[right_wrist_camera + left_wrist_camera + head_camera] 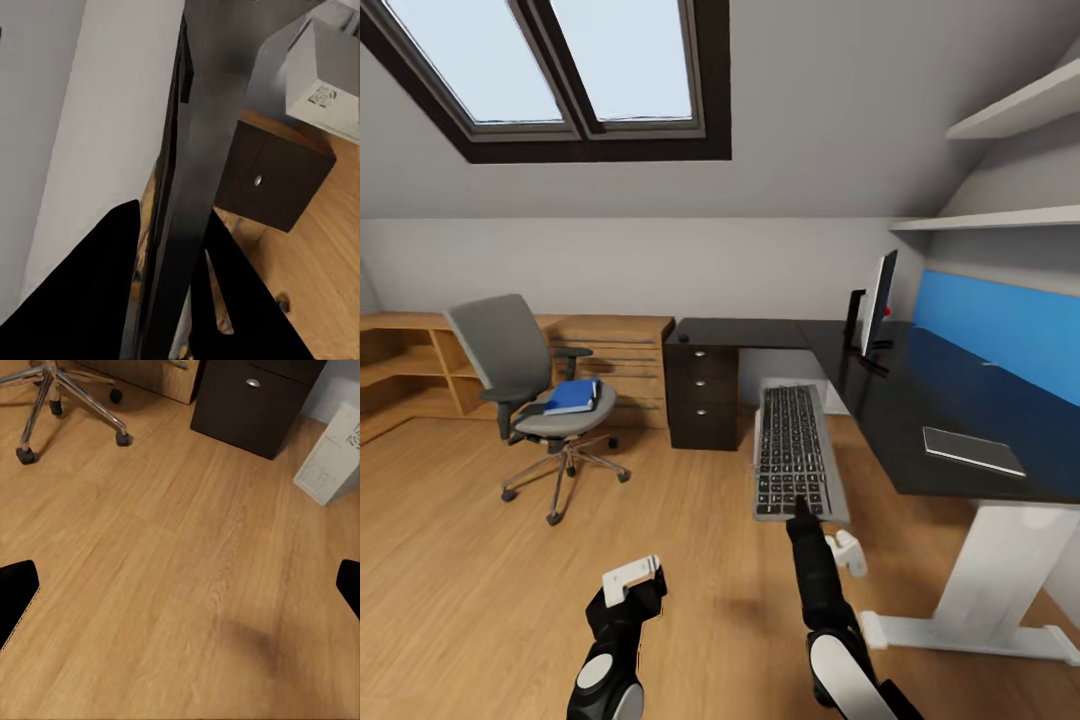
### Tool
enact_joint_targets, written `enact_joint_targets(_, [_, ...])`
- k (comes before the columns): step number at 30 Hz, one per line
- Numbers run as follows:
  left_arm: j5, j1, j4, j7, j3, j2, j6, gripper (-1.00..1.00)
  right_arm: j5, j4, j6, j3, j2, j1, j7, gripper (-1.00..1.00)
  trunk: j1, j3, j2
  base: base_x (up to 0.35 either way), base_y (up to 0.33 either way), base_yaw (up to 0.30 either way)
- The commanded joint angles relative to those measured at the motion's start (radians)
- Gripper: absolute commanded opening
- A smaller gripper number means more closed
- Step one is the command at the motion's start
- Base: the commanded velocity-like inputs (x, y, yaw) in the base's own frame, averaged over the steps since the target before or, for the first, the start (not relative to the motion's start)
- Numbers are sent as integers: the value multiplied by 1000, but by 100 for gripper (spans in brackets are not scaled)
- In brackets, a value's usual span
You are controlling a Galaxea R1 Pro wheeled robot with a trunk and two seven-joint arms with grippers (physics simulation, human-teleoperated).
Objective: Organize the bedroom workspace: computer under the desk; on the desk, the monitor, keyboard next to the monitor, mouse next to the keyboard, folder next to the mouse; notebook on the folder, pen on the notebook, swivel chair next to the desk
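My right gripper is shut on the near end of the keyboard, holding it in the air in front of the desk; the right wrist view shows the keyboard edge-on between the fingers. The monitor stands on the desk and the notebook lies near its front edge. The blue folder rests on the swivel chair, left of the desk. The computer stands on the floor by the drawer unit. My left gripper hangs open over the floor. I cannot make out the mouse or pen.
Light wooden shelving and a wooden chest line the back wall behind the chair. A white desk leg and its foot stand at the right. The small white piece below the keyboard is part of my right gripper. Wood floor lies open between chair and desk.
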Motion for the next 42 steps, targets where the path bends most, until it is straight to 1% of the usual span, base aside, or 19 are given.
enact_joint_targets(1, [6,-1,-10,3,3,0,7,100,2,-17,71,5,-5,-2,-7,-100,0,-1,-1,215,239,0])
enact_joint_targets(4, [9,-1,-17,0,9,-1,10,100,7,-31,249,7,-3,-11,-10,-100,0,-1,-1,232,237,0])
enact_joint_targets(5, [10,-1,-17,0,12,0,11,100,8,-33,311,5,-3,-25,-10,-100,0,-1,-1,242,237,0])
enact_joint_targets(7, [12,-1,-16,0,22,1,13,100,7,-33,413,-4,-3,-70,-12,-100,0,-1,-1,245,238,0])
enact_joint_targets(8, [13,-1,-16,0,31,1,15,100,5,-26,475,-16,-3,-118,-21,-100,0,-1,-1,253,236,0])
enact_joint_targets(10, [13,-1,-15,0,35,0,22,100,0,-5,527,-49,-2,-178,-38,-100,0,-1,-1,268,221,0])
enact_joint_targets(11, [13,-1,-12,0,35,0,25,100,-5,7,541,-75,-2,-199,-42,-100,0,-1,-1,288,189,0])
enact_joint_targets(13, [12,-1,1,0,35,1,29,100,-31,32,555,-136,-2,-220,-45,-100,0,-1,-1,301,163,0])
enact_joint_targets(15, [13,-1,12,0,36,2,31,100,-73,53,559,-185,-5,-229,-44,-100,0,-1,-1,312,96,0])
enact_joint_targets(16, [13,-1,16,0,36,4,31,100,-91,60,560,-199,-9,-231,-40,-100,0,-1,-1,317,48,0])
enact_joint_targets(18, [12,-1,27,0,36,9,32,100,-108,78,559,-213,-18,-232,-28,-100,0,-1,-1,316,25,0])
enact_joint_targets(21, [11,-1,37,0,34,11,29,100,-115,79,558,-220,-37,-229,-11,-100,0,-1,-1,258,9,0])
enact_joint_targets(22, [10,-1,49,0,30,12,25,100,-118,72,561,-221,-63,-227,-6,-100,0,-1,-1,264,2,0])
enact_joint_targets(23, [10,-1,53,0,29,11,25,100,-118,71,562,-221,-68,-226,-6,-100,0,-1,-1,276,1,0])
enact_joint_targets(25, [9,-1,78,0,27,9,25,100,-121,65,563,-222,-89,-226,-2,-100,0,-1,-1,301,1,0])
enact_joint_targets(27, [8,-1,89,0,20,8,26,100,-122,55,563,-222,-98,-225,0,-100,0,-1,-1,315,-21,0])
enact_joint_targets(28, [6,-1,98,2,-15,8,24,100,-122,38,559,-222,-113,-223,2,-100,-4,2,6,321,-101,0])
enact_joint_targets(31, [6,-1,101,3,-36,11,22,100,-122,33,561,-222,-122,-222,2,-100,-15,11,27,322,-99,0])
enact_joint_targets(42, [6,-1,101,4,-33,13,20,100,-120,50,557,-222,-130,-222,1,-100,-57,46,104,324,-2,0])
